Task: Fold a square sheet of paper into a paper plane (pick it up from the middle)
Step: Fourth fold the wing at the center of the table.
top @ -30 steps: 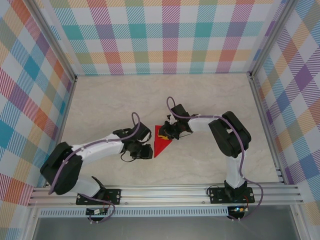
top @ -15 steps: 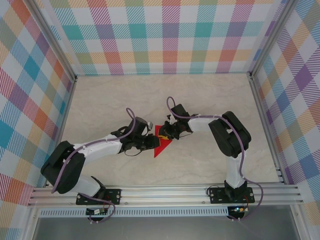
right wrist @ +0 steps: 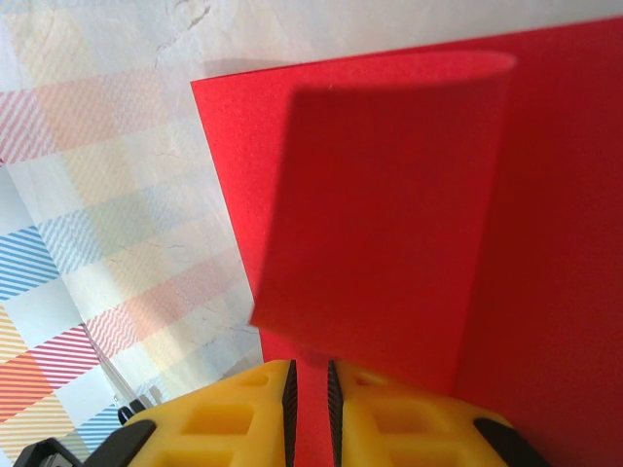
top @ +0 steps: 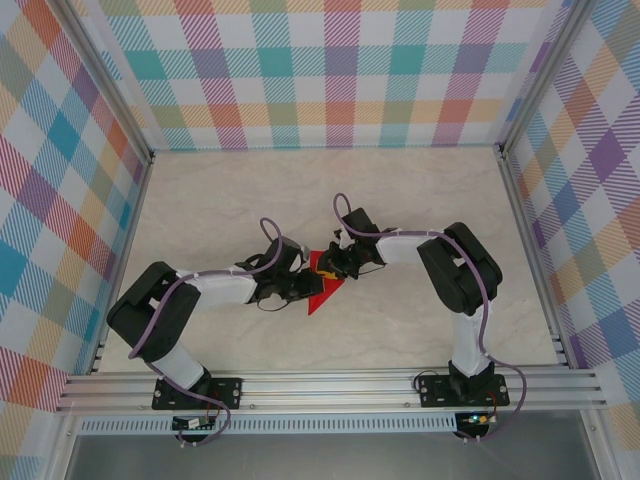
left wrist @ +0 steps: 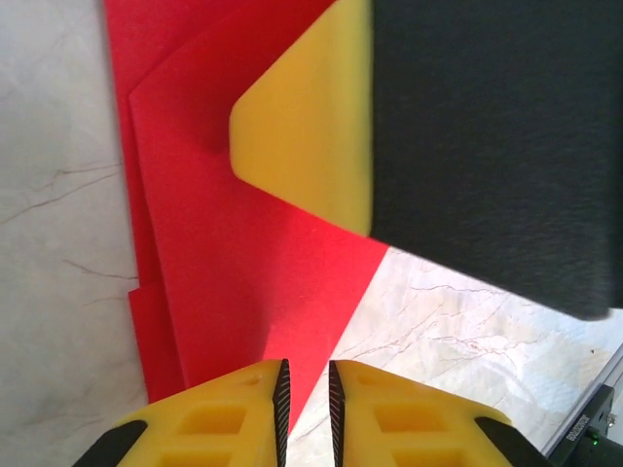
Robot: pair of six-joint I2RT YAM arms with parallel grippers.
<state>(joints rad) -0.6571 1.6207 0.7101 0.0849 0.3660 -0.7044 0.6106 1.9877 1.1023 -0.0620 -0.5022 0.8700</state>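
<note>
The square sheet of paper (top: 320, 300) lies flat at the table's centre, folded into a pointed red wedge with its tip toward the near edge. It has the rough outline of the paper plane. Layered flaps and creases show in the left wrist view (left wrist: 243, 272) and the right wrist view (right wrist: 389, 195). My left gripper (top: 303, 289) rests over the paper's left edge, its jaws (left wrist: 306, 375) nearly together with nothing between them. My right gripper (top: 334, 267) presses on the paper's upper right, jaws (right wrist: 311, 375) also nearly together. Its yellow finger (left wrist: 311, 126) touches the paper.
The table is pale marble (top: 220, 210), boxed in by checked walls on the left, back and right. An aluminium rail (top: 330, 385) carrying both arm bases runs along the near edge. Free room lies to the left, right and behind the paper.
My left arm swung up and right, carrying its gripper from below-left of the paper onto the paper's left edge. The right arm and the paper stayed put.
</note>
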